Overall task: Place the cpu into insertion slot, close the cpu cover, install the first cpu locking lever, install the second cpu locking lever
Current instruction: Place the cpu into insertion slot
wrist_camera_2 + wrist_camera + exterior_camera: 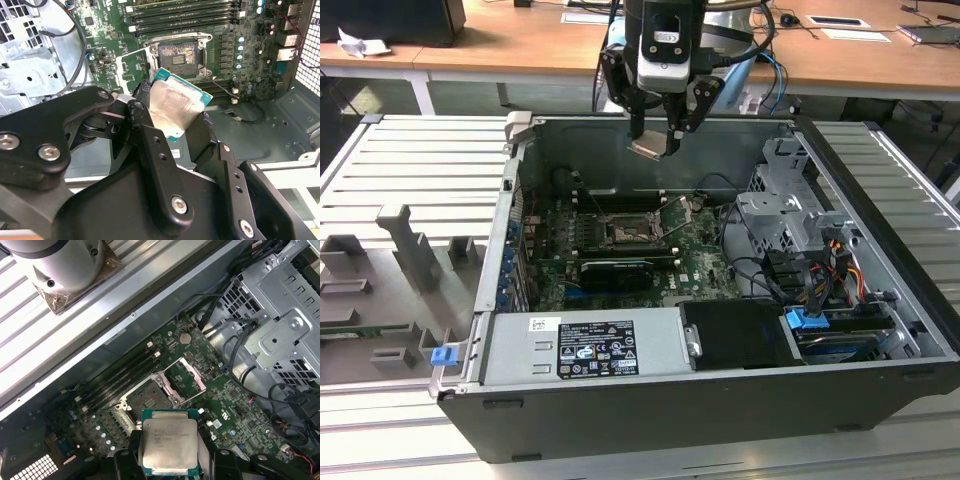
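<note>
The cpu (175,105), a small flat square chip with a silver-grey metal lid on a green edge, is clamped by two opposite edges between the black fingers (141,100) of the robot's gripper (656,136). The jaws are closed on the chip. In the exterior view the chip (648,148) hangs tilted in the air, over the far wall of an open dark grey computer case (880,220) and well above the board inside it.

Below it in both wrist views lies the insertion slot (148,399), a square dark socket with a metal rim and its contact field exposed (181,54). The cpu cover (189,376), a thin silvery metal frame with an open centre, stands flipped up just beside the socket.

Socket and cover sit in the middle of a green motherboard (705,262), with long black memory slots (185,17) near them. The case rests on a ribbed grey metal table (410,160).
</note>
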`<state>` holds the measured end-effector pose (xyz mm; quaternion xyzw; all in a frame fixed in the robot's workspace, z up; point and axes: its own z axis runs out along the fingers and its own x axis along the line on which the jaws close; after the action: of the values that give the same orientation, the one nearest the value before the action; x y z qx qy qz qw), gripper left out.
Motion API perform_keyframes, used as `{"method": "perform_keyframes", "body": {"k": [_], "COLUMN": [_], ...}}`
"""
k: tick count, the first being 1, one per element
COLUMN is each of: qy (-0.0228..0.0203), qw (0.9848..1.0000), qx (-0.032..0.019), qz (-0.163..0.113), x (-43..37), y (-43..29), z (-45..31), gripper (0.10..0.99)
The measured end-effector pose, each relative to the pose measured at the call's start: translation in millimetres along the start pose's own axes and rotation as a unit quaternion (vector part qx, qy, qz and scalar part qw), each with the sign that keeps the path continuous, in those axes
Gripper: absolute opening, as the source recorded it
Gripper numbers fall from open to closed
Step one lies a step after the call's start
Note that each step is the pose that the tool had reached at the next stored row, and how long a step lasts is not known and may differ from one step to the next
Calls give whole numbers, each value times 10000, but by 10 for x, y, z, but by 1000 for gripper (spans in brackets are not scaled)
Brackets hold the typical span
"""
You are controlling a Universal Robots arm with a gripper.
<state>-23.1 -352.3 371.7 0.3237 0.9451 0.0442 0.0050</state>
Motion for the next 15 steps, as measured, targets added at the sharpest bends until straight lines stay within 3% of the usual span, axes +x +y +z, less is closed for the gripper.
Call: {"method": "perform_keyframes", "body": {"k": [15], "qy": [-34], "qw": [9992], "qx": [-8], "qz": [396], "x": [0], "y": [-1], "z": [5], "gripper": [529]}}
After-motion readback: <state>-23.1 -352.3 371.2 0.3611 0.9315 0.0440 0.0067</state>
